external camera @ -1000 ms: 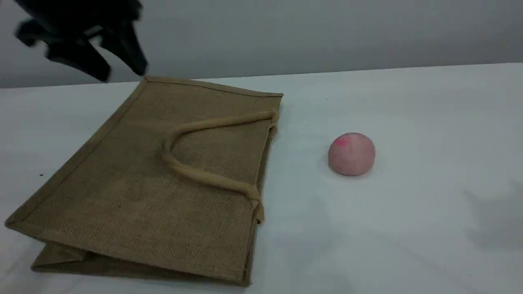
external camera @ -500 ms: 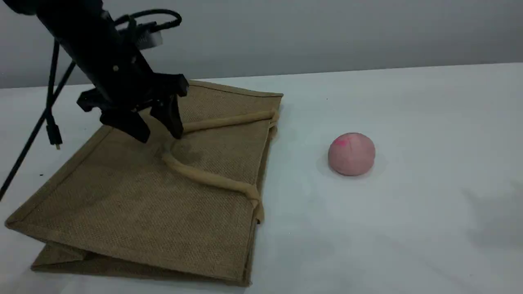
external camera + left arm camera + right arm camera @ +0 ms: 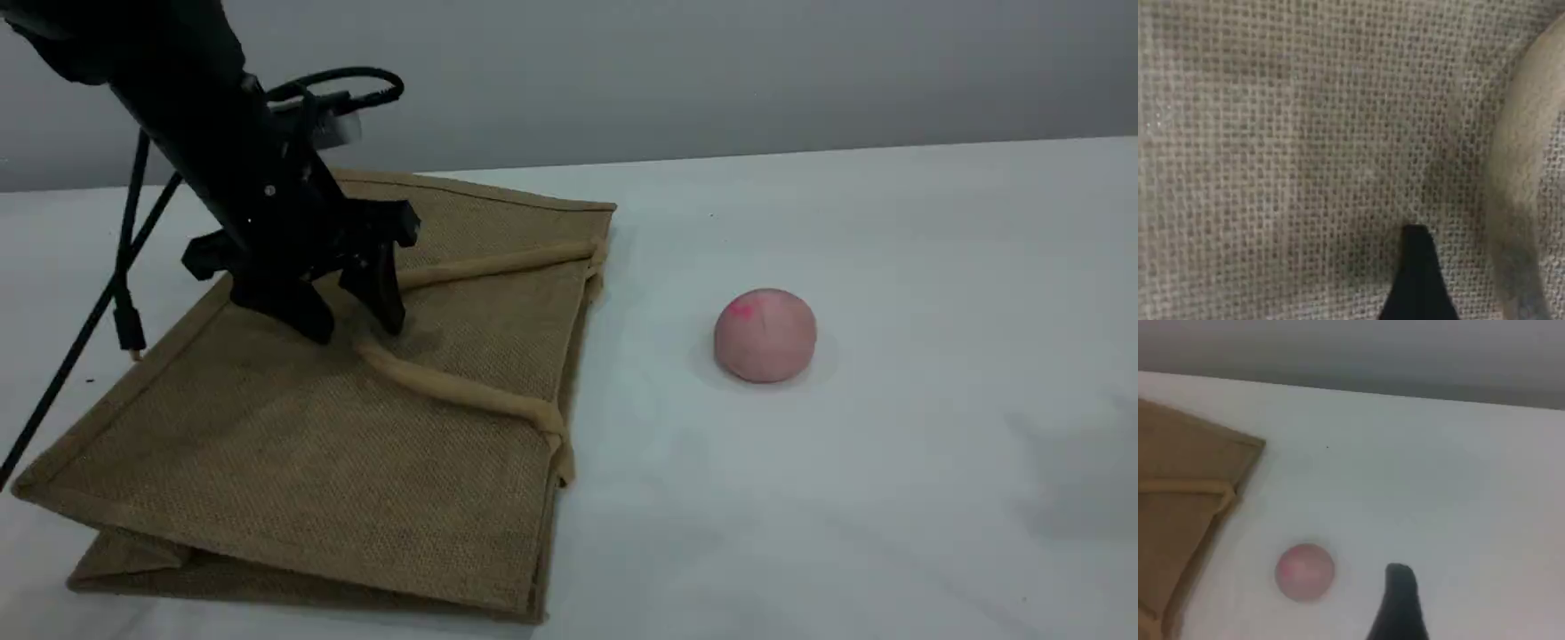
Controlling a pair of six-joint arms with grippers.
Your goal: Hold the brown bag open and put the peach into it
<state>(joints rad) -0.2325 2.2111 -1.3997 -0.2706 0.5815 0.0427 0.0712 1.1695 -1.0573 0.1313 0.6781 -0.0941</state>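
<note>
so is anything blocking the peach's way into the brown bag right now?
No object lies on the table between the peach and the brown bag. But the bag lies flat with its mouth shut, so there is no way in yet. The left gripper stands open over the handle; nothing is held.

brown bag (image 3: pixel 293 427): coarse woven jute, matt | peach (image 3: pixel 765 335): smooth, matt

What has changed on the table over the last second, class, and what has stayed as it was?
The left gripper came in from the top left and dropped, open, onto the brown bag, its fingertips now beside the bend of the upper handle. It has taken hold of nothing. The bag stayed flat and the peach stayed where it was on the white table.
</note>
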